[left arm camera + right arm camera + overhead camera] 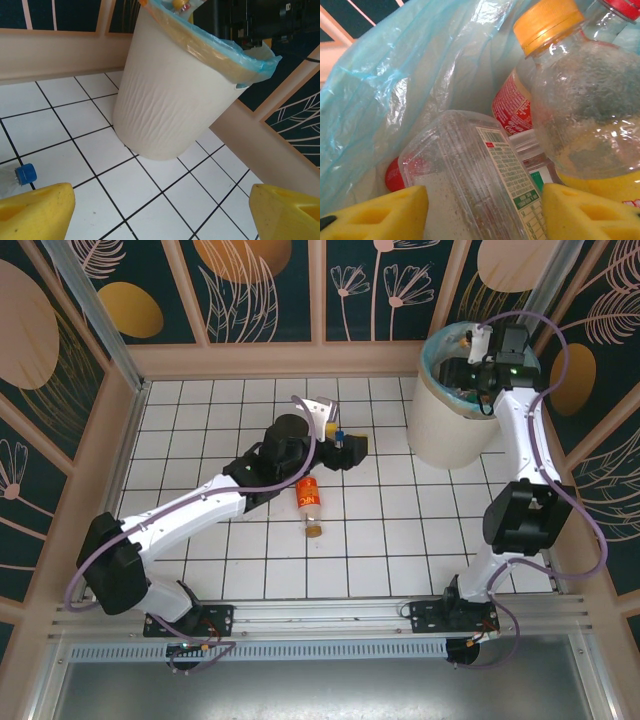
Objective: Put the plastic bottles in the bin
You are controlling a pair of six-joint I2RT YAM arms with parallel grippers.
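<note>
Two bottles (311,503) on tiles (200,440), one bin (450,415)

the bin (440,425), a large round cream-white tub with a turquoise bag folded over its rim, is standing upright at about two o'clock on the tiled floor (200,430). inside it plastic bottles are lying heaped: a clear orange-capped bottle (580,100) is leaning at two o'clock in the right wrist view, a red-labelled bottle (512,107) is sitting behind it, and a ribbed clear bottle (470,170) is lying across the middle. outside, an orange-labelled bottle (310,502) is lying on its side near the floor's centre, cap pointing to six o'clock, and a blue-capped bottle (22,174) is lying well apart from the bin, at its eight o'clock in the left wrist view.
</note>
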